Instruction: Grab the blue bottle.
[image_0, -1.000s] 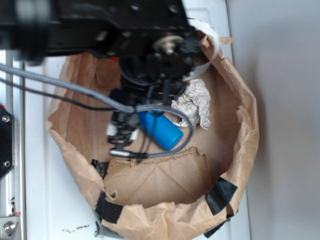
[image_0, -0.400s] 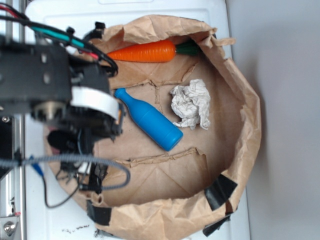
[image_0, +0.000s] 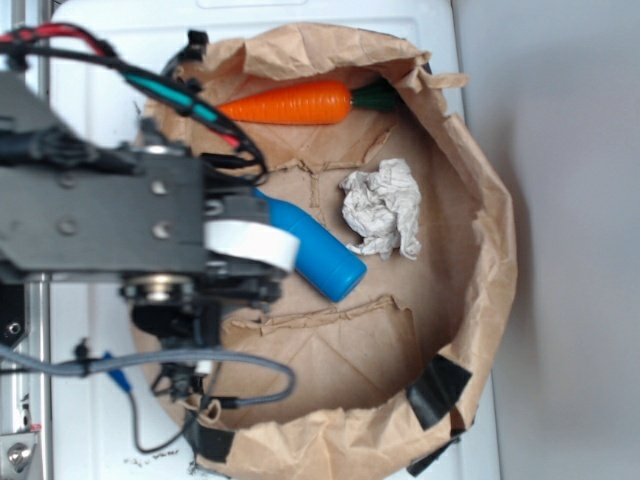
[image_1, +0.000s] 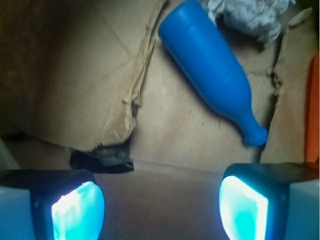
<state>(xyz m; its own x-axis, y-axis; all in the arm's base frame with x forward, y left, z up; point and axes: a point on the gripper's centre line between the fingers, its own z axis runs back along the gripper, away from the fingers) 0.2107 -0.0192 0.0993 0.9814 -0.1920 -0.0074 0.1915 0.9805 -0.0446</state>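
Inside the brown paper bag (image_0: 480, 250) on the white table (image_0: 100, 80), the arm has swung back over the blue bottle (image_1: 210, 67), now covering its neck. The gripper (image_1: 160, 207), jaws spread and empty, hovers short of it, beside the crumpled paper (image_0: 382, 208) and orange carrot (image_0: 285, 103).
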